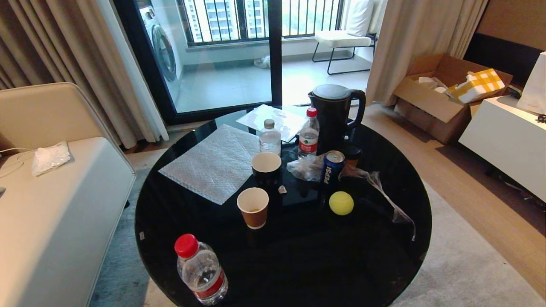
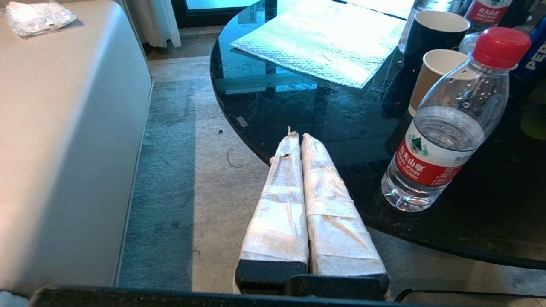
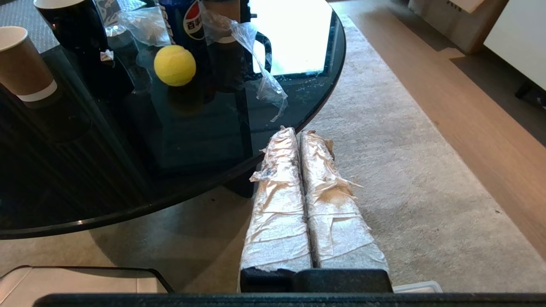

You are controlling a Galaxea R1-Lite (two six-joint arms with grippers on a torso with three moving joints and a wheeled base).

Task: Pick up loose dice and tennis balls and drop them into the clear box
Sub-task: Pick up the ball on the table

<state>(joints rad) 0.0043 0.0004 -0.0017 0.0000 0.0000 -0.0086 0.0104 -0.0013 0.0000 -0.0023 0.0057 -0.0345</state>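
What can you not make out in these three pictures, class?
- Clear box, dice: in no view.
- Tennis ball: far side hidden, head view.
- Brown paper cup: contents too small, head view.
- Pepsi can: top cut off, right wrist view.
- Left gripper, right gripper: outside head view.

A: State the table (image 1: pixel 179 260) finish.

B: Glossy black. The tennis ball (image 1: pixel 341 203) toward its right edge is plain yellow-green.

A: Cups?

B: Paper cup (image 1: pixel 253 207): brown wall, white base band, white interior. Second cup (image 1: pixel 266 168) behind it: black outside, white inside.

A: Containers?

B: Can (image 1: pixel 332 166): blue with white lettering. Water bottle (image 1: pixel 201 269) at the near edge: clear, red cap, red label. Kettle (image 1: pixel 335 115) at the far edge: black.

A: Sheet (image 1: pixel 213 167) toward the left edge?

B: Translucent white, fine bubble pattern.

A: Gripper coverings?

B: Left gripper (image 2: pixel 297 135) and right gripper (image 3: pixel 297 130): fingers wrapped in off-white tape with tan staining, on black bases.
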